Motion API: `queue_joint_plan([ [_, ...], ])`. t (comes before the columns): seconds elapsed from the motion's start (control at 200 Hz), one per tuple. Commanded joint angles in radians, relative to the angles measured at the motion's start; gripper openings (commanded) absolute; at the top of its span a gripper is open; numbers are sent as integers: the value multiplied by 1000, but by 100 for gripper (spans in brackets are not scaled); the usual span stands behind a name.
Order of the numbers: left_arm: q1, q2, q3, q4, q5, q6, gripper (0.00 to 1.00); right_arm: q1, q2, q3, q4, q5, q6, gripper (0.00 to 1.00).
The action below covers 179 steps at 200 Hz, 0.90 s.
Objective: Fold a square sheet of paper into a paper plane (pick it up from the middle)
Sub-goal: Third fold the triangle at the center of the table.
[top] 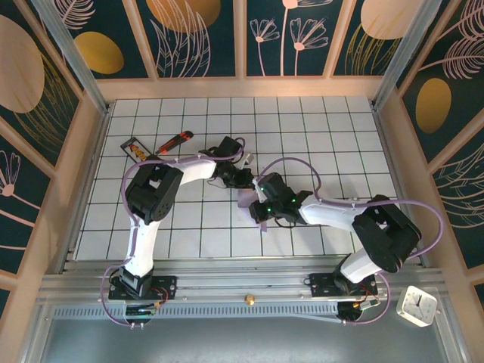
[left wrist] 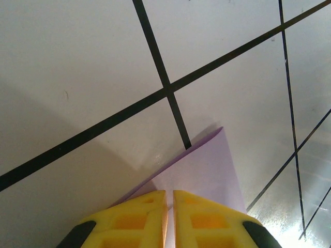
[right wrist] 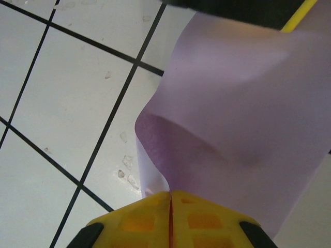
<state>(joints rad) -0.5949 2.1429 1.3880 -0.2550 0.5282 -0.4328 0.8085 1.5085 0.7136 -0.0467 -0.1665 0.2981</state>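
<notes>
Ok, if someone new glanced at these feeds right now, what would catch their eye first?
Over the middle of the table, the lavender sheet of paper curls between the two grippers. The right gripper is slightly open at one edge and the left gripper is shut on another, yellow fingers close together. At the far left lie a red-orange utility knife and a small black-framed card.
</notes>
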Motion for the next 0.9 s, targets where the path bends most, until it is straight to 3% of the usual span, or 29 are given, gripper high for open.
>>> queue_joint_plan([
  [0.0, -6, 69, -10, -76, -56, 24, 14, -18, 10, 20, 16, -13, -34, 11],
  [0.195, -6, 70, -11, -79, -62, 25, 15, -32, 20, 20, 23, -8, -50, 9],
  [0.46, -5, 72, 19, -102, -76, 23, 26, -47, 30, 19, 14, -13, -74, 11],
  [0.791, -5, 82, 23, -109, -85, 27, 27, -89, 17, -9, 47, -86, -62, 13],
  [0.891, -5, 86, 25, -112, -88, 28, 25, -90, 30, 2, 34, -56, -73, 7],
])
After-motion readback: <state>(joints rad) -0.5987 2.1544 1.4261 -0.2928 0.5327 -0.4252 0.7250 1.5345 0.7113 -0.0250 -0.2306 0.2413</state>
